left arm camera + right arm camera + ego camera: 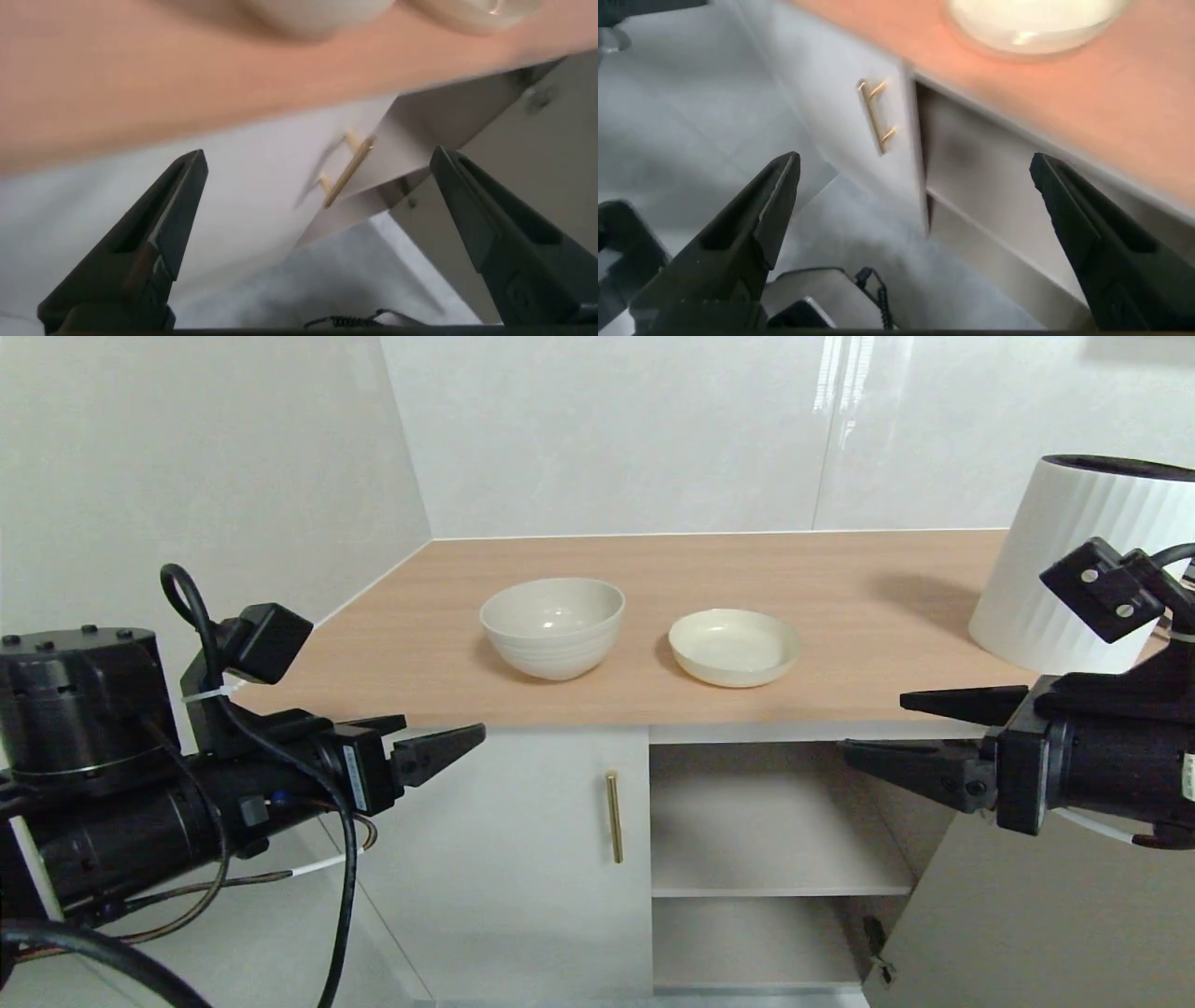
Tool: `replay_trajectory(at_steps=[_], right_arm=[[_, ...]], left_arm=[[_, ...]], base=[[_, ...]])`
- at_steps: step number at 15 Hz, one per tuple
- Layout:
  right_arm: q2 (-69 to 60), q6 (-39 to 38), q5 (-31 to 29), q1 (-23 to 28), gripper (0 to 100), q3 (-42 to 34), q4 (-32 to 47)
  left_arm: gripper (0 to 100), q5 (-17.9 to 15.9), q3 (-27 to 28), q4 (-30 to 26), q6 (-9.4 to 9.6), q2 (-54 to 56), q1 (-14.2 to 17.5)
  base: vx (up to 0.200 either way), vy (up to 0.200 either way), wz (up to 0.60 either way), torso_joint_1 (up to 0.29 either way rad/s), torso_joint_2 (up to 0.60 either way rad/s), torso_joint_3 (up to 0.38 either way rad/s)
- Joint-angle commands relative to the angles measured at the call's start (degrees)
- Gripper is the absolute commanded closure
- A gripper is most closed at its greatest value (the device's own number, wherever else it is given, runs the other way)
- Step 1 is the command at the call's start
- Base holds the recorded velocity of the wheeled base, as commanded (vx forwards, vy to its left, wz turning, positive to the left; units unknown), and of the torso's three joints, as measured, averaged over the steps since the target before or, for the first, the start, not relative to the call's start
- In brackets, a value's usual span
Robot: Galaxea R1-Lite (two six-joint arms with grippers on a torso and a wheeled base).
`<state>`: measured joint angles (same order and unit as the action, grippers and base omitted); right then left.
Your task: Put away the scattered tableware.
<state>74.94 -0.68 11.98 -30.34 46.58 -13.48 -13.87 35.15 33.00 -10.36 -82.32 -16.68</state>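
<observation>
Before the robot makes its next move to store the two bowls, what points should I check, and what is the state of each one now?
1. Left gripper open and holding nothing: ok.
2. Right gripper open and holding nothing: ok.
3. Deep bowl and shallow bowl upright on the countertop, not touching each other: ok.
4. Right cabinet door swung open, shelf exposed: ok.
5. Both grippers in front of the counter edge, away from the bowls: ok.
6. Clearance between the right arm and the white ribbed cylinder: cannot tell.
</observation>
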Motion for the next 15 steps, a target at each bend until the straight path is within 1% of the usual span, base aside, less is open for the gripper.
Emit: replay_trajectory(at_steps=[1,7,9,11,12,13,15], right_arm=[[0.4,0.0,0.1,0.0,0,0.0,-0.1],[1.6,0.1,0.0,0.0,0,-0.2,-1.0],[2.5,0.1,0.0,0.1,0,-0.4,-2.4],[3.4,0.2,0.0,0.8,0,-1.4,-4.4],[4.0,0.2,0.0,2.0,0,-1.4,-5.8],[4.9,0.2,0.0,2.6,0,-1.1,-6.8],[8.3,0.2,-0.4,3.9,0,0.2,-8.9]], left_arm=[[0,0.0,0.3,0.0,-0.01,-0.2,0.0],[0,0.0,1.0,0.0,-0.01,-1.0,0.0],[0,0.1,2.1,-0.2,-0.01,-1.4,0.0],[0,0.1,2.8,-0.3,-0.01,-1.4,0.0],[0,0.1,4.6,-1.4,-0.01,-1.4,0.0],[0,0.1,7.6,-3.8,-0.01,-1.9,-0.1],[0,0.2,16.2,-11.3,-0.01,-3.3,-0.1]], base=[[0.000,0.000,0.00,0.227,-0.48,-0.266],[0.000,0.000,0.00,0.220,-0.49,-0.273],[0.000,0.000,0.00,0.232,-0.50,-0.271],[0.000,0.000,0.00,0.134,-0.30,-0.163],[0.000,0.000,0.00,0.056,-0.12,-0.061],[0.000,0.000,0.00,0.032,-0.07,-0.036],[0.000,0.000,0.00,0.000,0.00,0.000]])
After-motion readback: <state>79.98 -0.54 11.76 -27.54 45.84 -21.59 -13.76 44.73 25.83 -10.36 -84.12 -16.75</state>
